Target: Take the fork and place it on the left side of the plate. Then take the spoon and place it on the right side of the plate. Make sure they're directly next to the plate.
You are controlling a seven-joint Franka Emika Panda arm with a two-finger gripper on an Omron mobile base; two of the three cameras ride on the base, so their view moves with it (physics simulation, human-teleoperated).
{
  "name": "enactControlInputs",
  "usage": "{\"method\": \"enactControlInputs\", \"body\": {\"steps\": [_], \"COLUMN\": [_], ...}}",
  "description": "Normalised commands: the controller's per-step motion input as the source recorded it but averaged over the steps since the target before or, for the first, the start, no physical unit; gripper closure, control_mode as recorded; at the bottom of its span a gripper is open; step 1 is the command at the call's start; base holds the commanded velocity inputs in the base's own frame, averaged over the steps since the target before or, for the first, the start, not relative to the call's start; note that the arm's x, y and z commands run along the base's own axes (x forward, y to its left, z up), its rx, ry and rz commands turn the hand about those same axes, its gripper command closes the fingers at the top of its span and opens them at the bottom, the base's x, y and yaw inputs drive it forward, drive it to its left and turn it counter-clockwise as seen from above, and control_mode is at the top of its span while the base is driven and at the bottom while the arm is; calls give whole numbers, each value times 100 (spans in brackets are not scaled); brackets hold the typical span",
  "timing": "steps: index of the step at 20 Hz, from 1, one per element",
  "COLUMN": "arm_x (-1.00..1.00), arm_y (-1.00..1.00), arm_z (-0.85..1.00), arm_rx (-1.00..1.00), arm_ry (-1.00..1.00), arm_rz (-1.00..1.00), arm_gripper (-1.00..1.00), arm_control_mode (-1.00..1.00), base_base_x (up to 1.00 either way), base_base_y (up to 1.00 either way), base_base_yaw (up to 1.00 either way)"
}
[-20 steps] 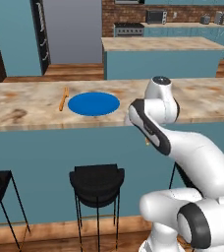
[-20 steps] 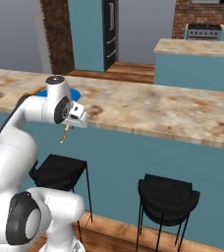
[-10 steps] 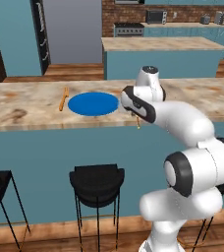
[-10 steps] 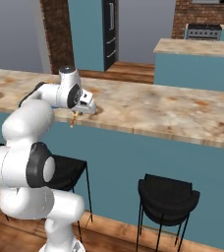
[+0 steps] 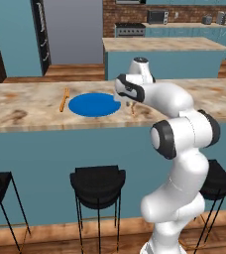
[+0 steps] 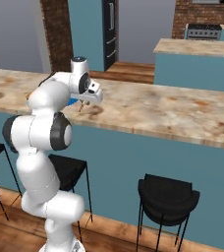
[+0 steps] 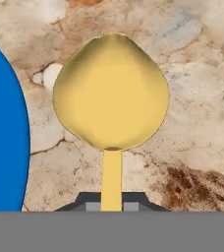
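Between the two dark finger tips at the bottom of the hand view, the gripper (image 7: 112,202) was pinched tight on the thin handle of the spoon (image 7: 111,93), jaws nearly together. The spoon's rounded yellow bowl pointed away from the hand, over bare counter (image 7: 197,123). Relative to the plate (image 5: 94,104): in the left base view the spoon (image 5: 132,107) hung at the plate's right edge, just beside it; whether it touched the counter could not be told. In the hand view the plate's blue rim (image 7: 3,138) curved close alongside the spoon bowl, with a narrow strip of marbled top between them. The fork (image 5: 63,99) lay flat just off the plate's left side, roughly parallel to the edge, so the first half of the task looked complete.

Handling judgement: the spoon looked light, rigid and slim, with a smooth, probably slippery handle. The grip sat high on the handle, near the bowl, so the handle end could swing or pivot if the pinch loosened early. A hold nearer mid-handle would likely balance better. Lowering until the spoon lay flat on the counter, close to the plate's right rim, seemed advisable before release.
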Motion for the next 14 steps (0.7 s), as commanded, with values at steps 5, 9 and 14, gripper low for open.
{"method": "enactControlInputs", "body": {"steps": [5,9,14], "arm_x": [76,62,39], "arm_y": [0,0,0], "arm_z": [-54,-61,-45], "arm_rx": [0,0,0], "arm_ry": [7,7,5], "arm_rz": [-3,-1,0], "arm_gripper": [100,100,100], "arm_control_mode": [-100,-100,-100], "base_base_x": [0,0,0], "base_base_y": [0,0,0], "base_base_yaw": [0,0,0]}}
